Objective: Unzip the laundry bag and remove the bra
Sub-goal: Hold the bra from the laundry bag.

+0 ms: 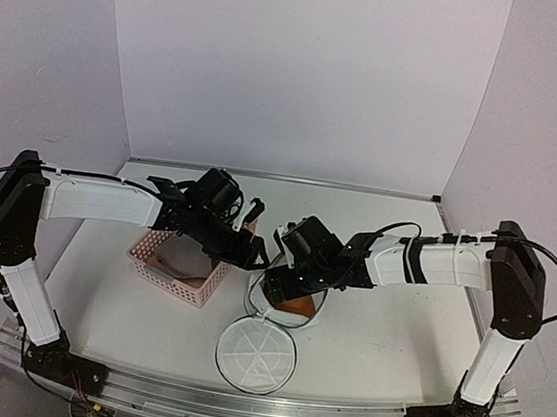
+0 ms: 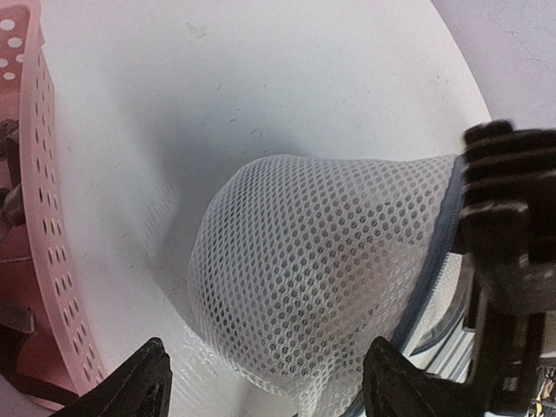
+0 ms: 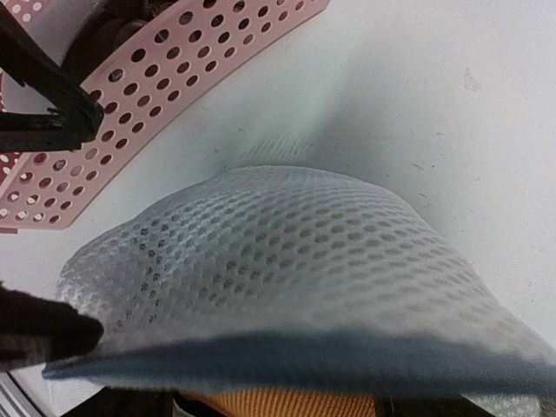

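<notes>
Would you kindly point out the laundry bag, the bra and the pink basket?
laundry bag (image 2: 321, 287), left wrist view, mesh wall.
bra (image 3: 278, 404), right wrist view, orange fabric under the bag's rim.
pink basket (image 3: 191, 69), right wrist view, lattice wall.

Just ahead of your claw (image 3: 278, 382) the laundry bag (image 3: 287, 252) bulges, the bra (image 3: 269, 404) peeking beneath it; the pink basket (image 3: 174, 78) lies beyond, left.

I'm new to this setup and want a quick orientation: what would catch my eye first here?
In the middle of the table, the orange bra shows inside the opened white mesh laundry bag. The bag's round lid lies flat just in front, toward the near edge, and a pink basket sits beside the bag on the left.
</notes>
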### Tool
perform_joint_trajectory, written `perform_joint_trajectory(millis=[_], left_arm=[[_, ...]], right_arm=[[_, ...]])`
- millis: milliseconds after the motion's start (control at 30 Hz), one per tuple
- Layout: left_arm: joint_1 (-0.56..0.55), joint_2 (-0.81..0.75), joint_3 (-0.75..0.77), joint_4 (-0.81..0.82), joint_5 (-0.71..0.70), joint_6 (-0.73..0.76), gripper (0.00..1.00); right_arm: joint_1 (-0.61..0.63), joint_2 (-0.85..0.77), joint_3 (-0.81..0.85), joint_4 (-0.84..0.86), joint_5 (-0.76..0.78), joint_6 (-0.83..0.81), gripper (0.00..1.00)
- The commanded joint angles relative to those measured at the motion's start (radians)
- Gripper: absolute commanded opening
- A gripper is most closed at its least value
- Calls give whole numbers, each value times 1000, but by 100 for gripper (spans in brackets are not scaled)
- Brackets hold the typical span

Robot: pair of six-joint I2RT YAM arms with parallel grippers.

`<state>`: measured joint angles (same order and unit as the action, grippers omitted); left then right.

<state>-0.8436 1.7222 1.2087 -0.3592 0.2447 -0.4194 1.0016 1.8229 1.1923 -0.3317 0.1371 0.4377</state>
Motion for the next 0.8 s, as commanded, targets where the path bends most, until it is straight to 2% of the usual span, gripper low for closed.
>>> perform_joint_trajectory(millis=[0,200,333,500,533,667,767], left_arm=[[-2,29,78,52,51,-7,75],[-4,28,74,52,51,-16,74],[-3,20,59,53,50,-21,73],[-3,25,44,52,49,-37,72],[-3,25,40,52,47,-39,71],[-3,13,24,52,36,-45,71],[-3,-2,14,51,23,-51,71]], right_arm=[[-6,24,25,50,-31,-3,78],[-12,46,8,63,-12,6,78],[-12,47,-5,63,16,6,73],[-13,30,-41,72,33,3,49],[-13,24,-51,75,37,3,40],[-13,-3,-81,85,42,7,19],[-12,-39,-100,96,39,11,11]])
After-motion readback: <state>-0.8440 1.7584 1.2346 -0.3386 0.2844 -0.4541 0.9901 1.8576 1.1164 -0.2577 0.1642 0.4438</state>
